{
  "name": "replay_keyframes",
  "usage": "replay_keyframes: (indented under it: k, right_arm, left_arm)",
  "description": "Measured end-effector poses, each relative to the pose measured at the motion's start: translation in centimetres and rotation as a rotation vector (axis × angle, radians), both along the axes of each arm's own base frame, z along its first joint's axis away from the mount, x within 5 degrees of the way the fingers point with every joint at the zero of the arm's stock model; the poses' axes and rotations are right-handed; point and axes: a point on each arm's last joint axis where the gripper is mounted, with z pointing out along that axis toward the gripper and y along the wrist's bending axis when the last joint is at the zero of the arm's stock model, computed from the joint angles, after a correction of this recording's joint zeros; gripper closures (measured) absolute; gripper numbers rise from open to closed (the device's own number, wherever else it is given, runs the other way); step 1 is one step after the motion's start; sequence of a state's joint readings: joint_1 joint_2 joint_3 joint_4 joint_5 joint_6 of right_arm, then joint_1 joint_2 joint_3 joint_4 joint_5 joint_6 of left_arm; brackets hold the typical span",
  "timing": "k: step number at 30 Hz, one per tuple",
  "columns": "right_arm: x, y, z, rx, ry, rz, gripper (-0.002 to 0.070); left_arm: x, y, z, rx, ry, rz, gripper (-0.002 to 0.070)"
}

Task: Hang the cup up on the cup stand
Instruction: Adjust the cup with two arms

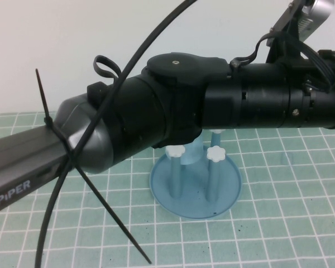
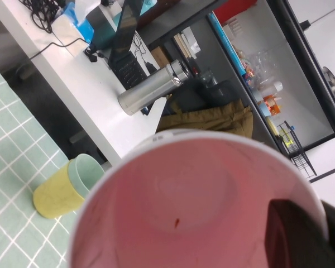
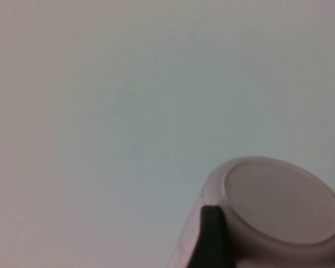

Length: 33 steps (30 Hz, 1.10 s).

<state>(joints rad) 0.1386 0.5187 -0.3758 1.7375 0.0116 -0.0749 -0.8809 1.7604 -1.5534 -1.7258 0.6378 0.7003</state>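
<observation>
- Left gripper: clenched on the rim of the cup, one finger inside the pink interior.
- Right gripper: against the cup's base side; its grip cannot be told.
- Cup stand: on the green mat, 6 o'clock of the high view's centre, under the left arm.

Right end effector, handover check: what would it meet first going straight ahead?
Likely the cup, its base just ahead of the right end effector; depth unclear. Left end effector is shut on its rim.

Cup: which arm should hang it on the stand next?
Probably left: the left tool pinches the cup by its rim, and that arm stretches over the cup stand. The right tool is only beside the cup's bottom.
</observation>
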Motion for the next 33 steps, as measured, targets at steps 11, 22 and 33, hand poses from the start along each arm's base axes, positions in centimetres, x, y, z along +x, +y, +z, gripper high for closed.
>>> replay_keyframes:
  k: [11, 22, 33]
  right_arm:
    - [-0.1, 0.5, 0.9, -0.037, -0.045, 0.064, 0.0076]
    - [-0.2, 0.6, 2.4, -0.044, -0.092, 0.068, 0.0004]
    - [-0.2, 0.5, 2.5, -0.082, -0.1, 0.057, 0.0027]
  left_arm:
    - [-0.5, -0.1, 0.1, -0.011, -0.038, -0.043, 0.0664]
    - [-1.9, -0.7, 0.4, -0.028, -0.034, -0.096, 0.0664]
    - [-2.7, -1.1, 0.4, -0.029, -0.054, -0.116, 0.0664]
